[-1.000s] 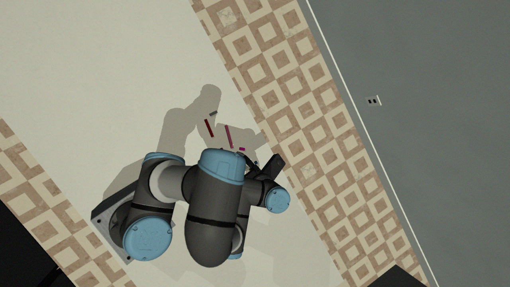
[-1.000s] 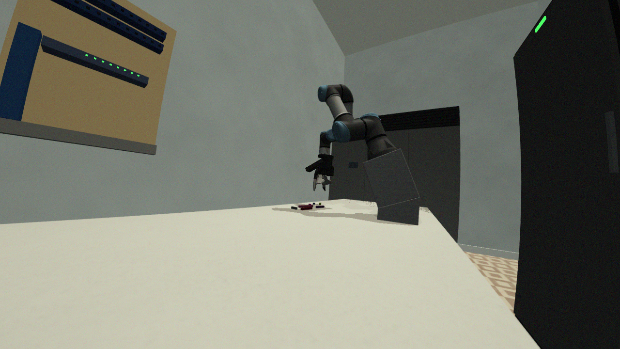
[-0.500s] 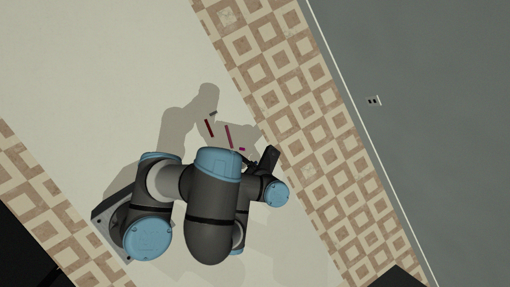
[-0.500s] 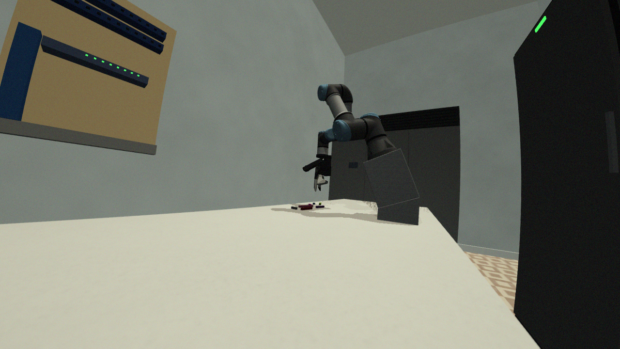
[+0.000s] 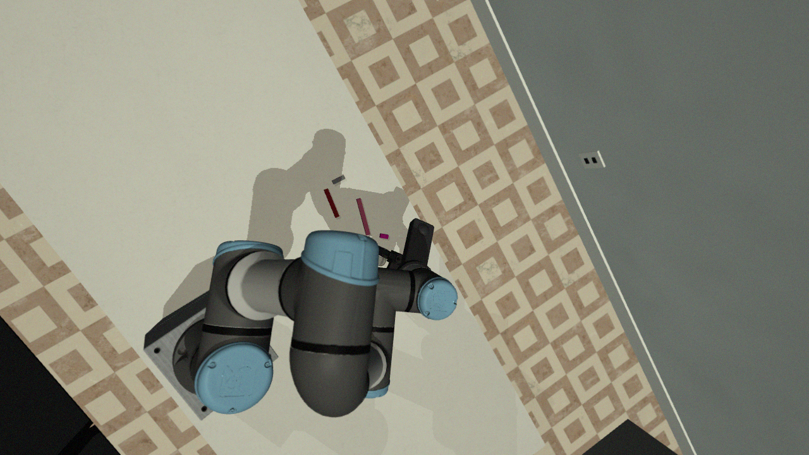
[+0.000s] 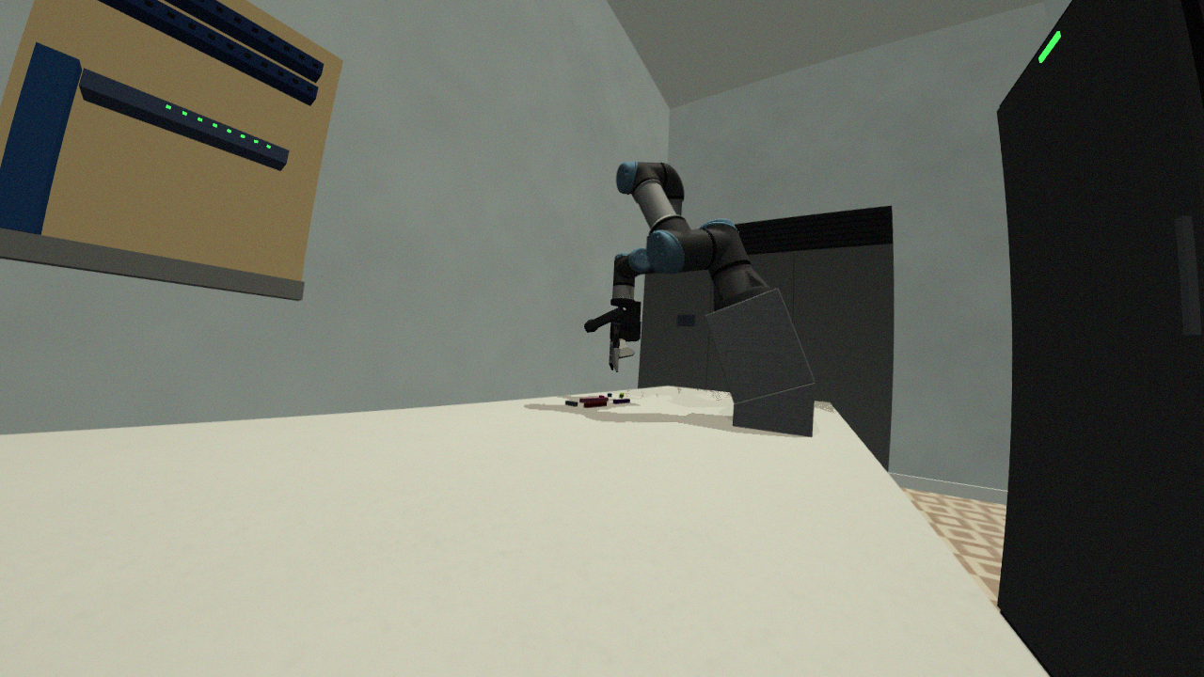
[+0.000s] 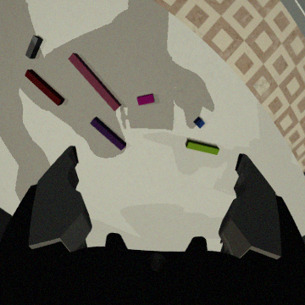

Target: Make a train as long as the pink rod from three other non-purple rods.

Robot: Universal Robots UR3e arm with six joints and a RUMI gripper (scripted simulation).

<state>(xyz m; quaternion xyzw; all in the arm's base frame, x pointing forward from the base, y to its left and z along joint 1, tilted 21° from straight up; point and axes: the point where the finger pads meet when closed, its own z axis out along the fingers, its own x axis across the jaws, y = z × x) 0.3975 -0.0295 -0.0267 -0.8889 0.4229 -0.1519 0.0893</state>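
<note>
Over at the far end of the pale desk [image 6: 437, 539], near the arm's grey base block [image 6: 762, 362], a little scatter of rods sat in the arm's shadow. The gripper [image 6: 615, 360] hung well above them, pointing down, and its jaws were spread as wide as they go with nothing in them at all.

From the wrist view the two dark fingers framed the bottom of the picture and every rod lay beyond the fingertips, none of them between the jaws. Closest was the lime rod [image 7: 202, 147], lying flat just ahead of the right-hand finger, tilted only slightly. The small blue rod [image 7: 199, 123] was just past it, near but not touching. The purple rod [image 7: 108, 133] lay ahead of the left-hand finger on a diagonal. Beyond that was the long pink rod [image 7: 94, 81], also diagonal, with the short magenta rod [image 7: 146, 99] just off its nearer end, apart from it. Further left sat the red rod [image 7: 44, 87], roughly parallel to the pink one, and the grey rod [image 7: 34, 47] was farthest out in the upper left corner.

All the rods lay apart from each other, no ends meeting. From above, the arm's elbow hid the lime, blue and purple ones.
</note>
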